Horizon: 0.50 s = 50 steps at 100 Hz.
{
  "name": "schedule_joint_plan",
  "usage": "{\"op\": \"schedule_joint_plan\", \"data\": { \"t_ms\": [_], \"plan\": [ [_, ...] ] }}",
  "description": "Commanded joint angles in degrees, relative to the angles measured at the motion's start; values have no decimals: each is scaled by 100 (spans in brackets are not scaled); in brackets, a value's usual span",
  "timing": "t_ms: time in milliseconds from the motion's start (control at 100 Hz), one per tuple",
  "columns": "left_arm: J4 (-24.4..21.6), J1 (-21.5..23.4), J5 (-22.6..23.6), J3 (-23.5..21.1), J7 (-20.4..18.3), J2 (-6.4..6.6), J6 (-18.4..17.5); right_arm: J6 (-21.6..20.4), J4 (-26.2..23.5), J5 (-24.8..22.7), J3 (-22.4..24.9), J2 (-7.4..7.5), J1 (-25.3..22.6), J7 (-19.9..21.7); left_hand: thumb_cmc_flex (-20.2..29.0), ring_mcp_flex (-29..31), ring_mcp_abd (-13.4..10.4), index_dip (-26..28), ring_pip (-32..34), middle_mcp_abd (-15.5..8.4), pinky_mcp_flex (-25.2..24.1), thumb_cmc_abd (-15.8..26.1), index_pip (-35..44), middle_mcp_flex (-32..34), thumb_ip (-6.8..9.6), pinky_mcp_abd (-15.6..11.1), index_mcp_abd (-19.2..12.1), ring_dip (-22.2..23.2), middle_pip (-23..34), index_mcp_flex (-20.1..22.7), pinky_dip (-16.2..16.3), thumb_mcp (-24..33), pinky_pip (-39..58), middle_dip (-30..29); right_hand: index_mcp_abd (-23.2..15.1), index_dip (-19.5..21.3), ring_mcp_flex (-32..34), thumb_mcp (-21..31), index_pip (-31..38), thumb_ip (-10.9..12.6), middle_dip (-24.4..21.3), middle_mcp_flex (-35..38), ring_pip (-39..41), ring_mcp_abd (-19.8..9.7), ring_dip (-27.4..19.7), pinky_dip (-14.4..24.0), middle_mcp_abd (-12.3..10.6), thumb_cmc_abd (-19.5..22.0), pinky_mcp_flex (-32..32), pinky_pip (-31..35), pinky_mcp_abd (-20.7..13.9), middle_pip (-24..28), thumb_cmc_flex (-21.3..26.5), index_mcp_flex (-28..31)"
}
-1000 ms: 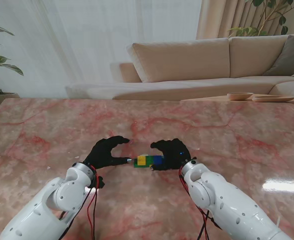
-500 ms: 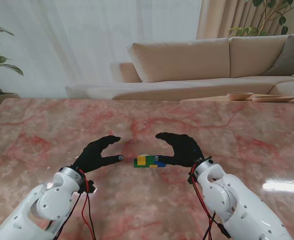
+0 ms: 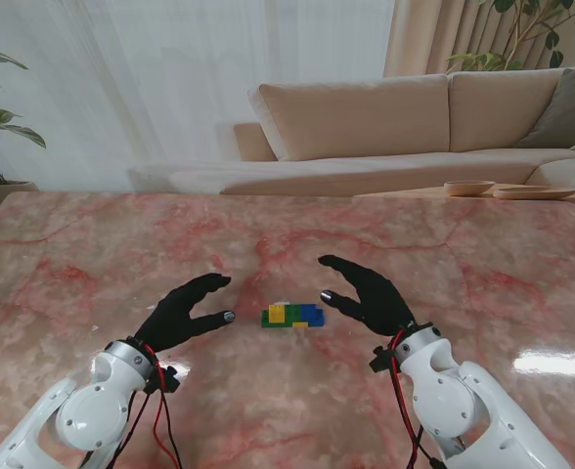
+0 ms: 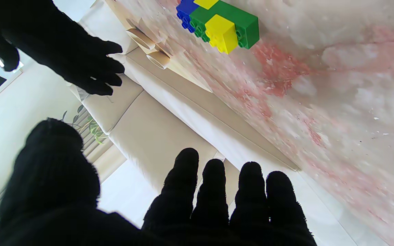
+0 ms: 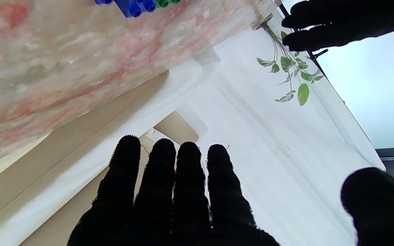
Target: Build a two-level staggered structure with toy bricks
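**Brick stack stands free between two released hands**

The toy brick structure (image 3: 292,316) sits on the pink marble tabletop (image 3: 92,254), roughly midway between the two hands and touching neither. It has a green brick (image 4: 239,20) as a base, a yellow brick (image 4: 221,32) seated on top toward the robot's left, and a blue brick (image 3: 310,313) on the right end; a sliver of yellow also shows at the near edge.

The left hand (image 3: 185,311) hangs just left of the stack, fingers spread, thumb apart, grasping nothing. The right hand (image 3: 366,293) is just right of it, likewise released with fingers extended and holding nothing. Both wrist views show four straight fingers and an empty palm, with the bricks on the tabletop beyond them.

A beige sofa (image 3: 385,117) stands behind the tabletop.
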Motion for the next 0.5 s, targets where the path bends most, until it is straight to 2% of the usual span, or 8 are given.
{"op": "schedule_joint_plan", "data": {
  "t_ms": [0,220,490],
  "plan": [
    [-84,70,-5,5,-54,7,-6,-11,76,43,29,3,-137,100,-260,-187,-276,76,-180,-11,-5,172,75,-183,167,-291,-59,-77,-123,-67,-75,-211,187,-84,99,-112,-247,-107,-177,251,-137,-147,-109,-14,-164,-172,8,117,-64,-140,-224,-127,-281,-150],
    [-186,77,41,56,74,-17,-3,-254,61,228,129,-45,-281,-57,-362,-215,-290,75,-201,-45,-15,306,57,-232,207,-269,-60,-90,-148,-165,-125,-224,117,-97,135,-171,-271,-97,-184,251,-167,-134,-112,-5,-186,-225,28,51,-91,-124,-215,-169,-215,-117],
    [-221,87,-8,120,179,-44,13,-431,128,284,220,-45,-317,-49,-503,-179,-271,57,-204,-61,-3,530,32,-199,229,-252,-53,-87,-150,-146,-102,-237,110,-104,98,-208,-293,-83,-146,258,-189,-134,-111,-10,-205,-269,6,22,-111,-102,-206,-204,-181,-109]
  ]
}}
